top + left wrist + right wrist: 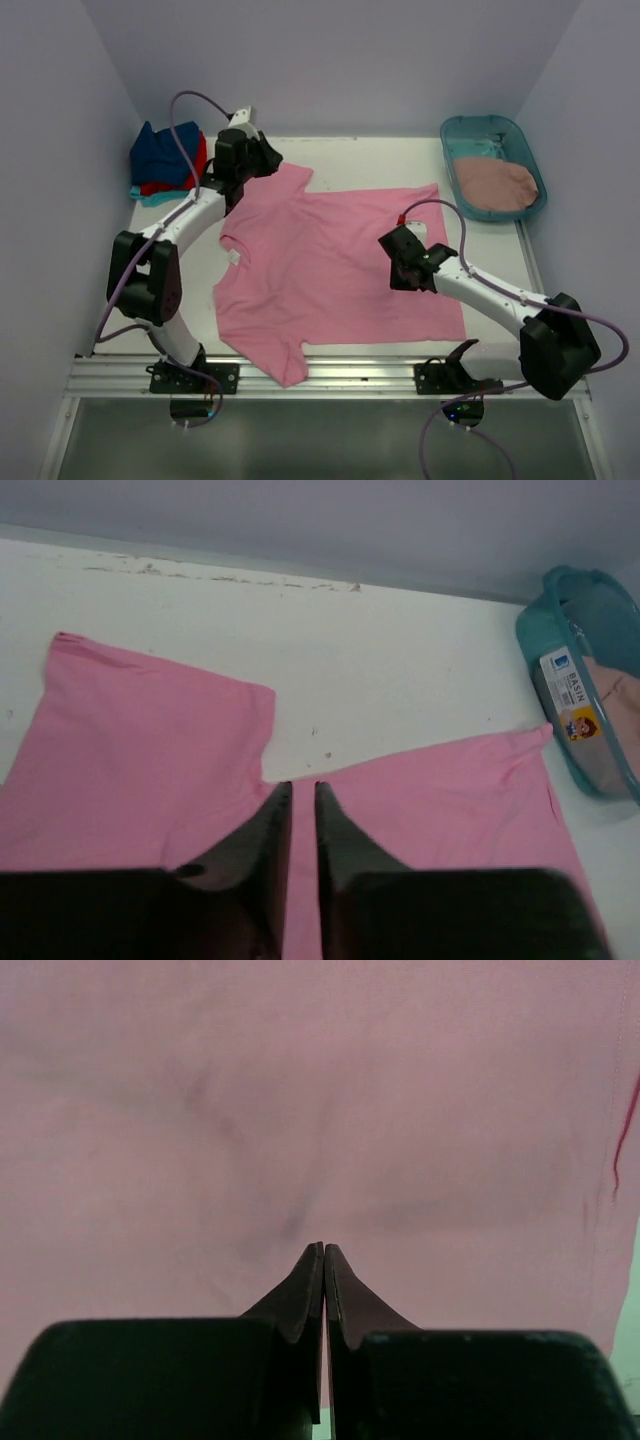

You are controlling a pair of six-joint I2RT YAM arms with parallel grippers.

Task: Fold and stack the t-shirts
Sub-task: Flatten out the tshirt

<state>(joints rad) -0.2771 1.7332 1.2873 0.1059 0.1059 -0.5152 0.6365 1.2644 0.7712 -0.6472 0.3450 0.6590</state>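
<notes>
Lying flat across the middle of the white table [380,160], the bright pink t-shirt [330,270] has its collar toward the left edge. One sleeve points at the far edge and the other reaches the near edge. A folded pile of shirts [165,165] sits in the far left corner, navy blue on top with red and turquoise showing beneath. It lies beside the left arm and apart from the pink cloth.

The left arm rises from the near edge and stretches to the far sleeve. The left gripper [303,792] sits over the notch where that sleeve meets the body, its jaws parted by a narrow slit with nothing pinched. The right arm leans in low from the near right corner. The right gripper [323,1252] is clenched tip to tip on the cloth near the hem; whether any fabric is nipped cannot be told.

A teal tub [480,119] in the far right corner holds a bunched dusty rose shirt [495,185]. The pink hem's far corner lies near it.
</notes>
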